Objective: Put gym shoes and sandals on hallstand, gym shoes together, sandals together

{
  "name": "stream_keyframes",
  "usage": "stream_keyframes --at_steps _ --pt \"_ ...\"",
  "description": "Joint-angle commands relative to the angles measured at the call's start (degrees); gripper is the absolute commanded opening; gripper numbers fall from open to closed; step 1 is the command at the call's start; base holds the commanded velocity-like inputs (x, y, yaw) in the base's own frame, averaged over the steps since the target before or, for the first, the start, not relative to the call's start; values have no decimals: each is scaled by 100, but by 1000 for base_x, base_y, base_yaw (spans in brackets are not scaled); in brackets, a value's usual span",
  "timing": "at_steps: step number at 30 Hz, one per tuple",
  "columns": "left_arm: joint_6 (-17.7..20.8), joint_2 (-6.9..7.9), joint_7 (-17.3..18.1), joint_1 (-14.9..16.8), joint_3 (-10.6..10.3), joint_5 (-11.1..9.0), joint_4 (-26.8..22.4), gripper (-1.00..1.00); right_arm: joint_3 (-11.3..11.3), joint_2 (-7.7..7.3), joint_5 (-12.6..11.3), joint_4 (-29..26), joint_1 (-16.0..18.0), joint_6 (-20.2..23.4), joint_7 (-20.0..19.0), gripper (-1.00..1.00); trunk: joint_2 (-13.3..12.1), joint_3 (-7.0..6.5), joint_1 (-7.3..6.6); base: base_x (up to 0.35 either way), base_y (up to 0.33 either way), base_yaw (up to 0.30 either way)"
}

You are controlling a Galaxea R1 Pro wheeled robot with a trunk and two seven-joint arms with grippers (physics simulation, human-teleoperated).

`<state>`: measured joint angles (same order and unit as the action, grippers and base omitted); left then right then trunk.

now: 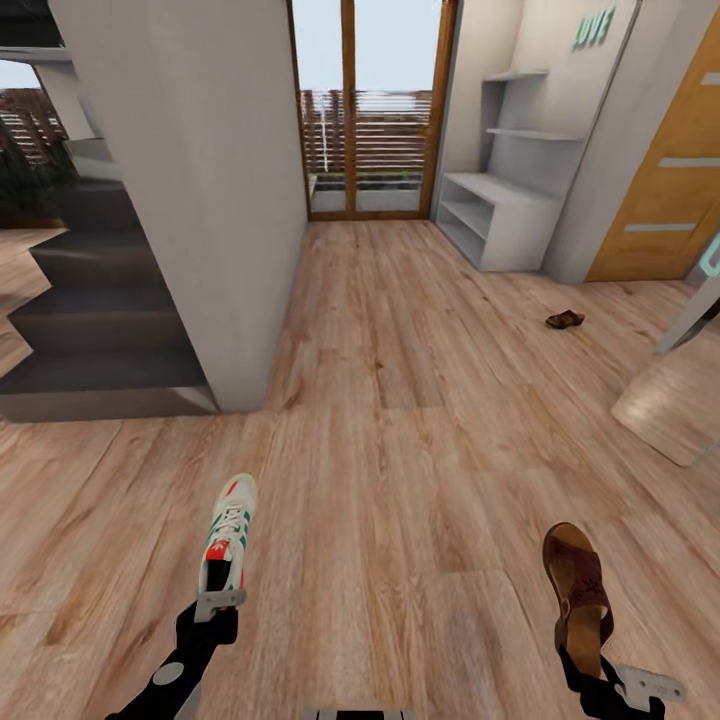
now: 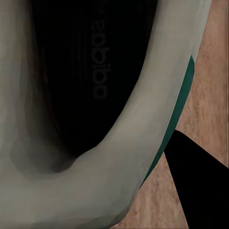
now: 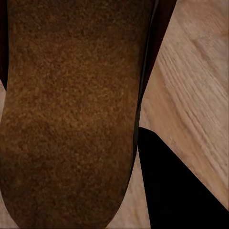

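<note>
Carrying both loads level matters: left gripper (image 1: 218,600) fingers pinch the gym shoe (image 1: 228,535), right gripper (image 1: 600,668) fingers the sandal (image 1: 578,595); hallstand (image 1: 500,215) waits at one o'clock.

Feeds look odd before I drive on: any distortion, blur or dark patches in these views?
Head view: wide-angle warp bends the hallstand and door frames; bright daylight through the glass door. Left wrist view: gym shoe is close and soft-edged, its opening near black. Right wrist view: sandal footbed grainy, a black wedge blocks one corner.
</note>
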<state>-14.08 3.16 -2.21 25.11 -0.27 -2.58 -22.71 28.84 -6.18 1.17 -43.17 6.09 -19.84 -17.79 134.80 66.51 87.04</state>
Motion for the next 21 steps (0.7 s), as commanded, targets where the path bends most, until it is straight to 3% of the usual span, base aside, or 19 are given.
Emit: stream_keyframes --at_steps 1,21 --pt "-17 1 -7 2 -5 -23 3 -100 26 3 -11 5 6 -11 -50 -100 1 -5 2 305 -165 0" --pt "-16 1 -7 2 0 -23 4 -100 26 3 -11 11 6 -11 -50 -100 1 -185 2 305 -163 0"
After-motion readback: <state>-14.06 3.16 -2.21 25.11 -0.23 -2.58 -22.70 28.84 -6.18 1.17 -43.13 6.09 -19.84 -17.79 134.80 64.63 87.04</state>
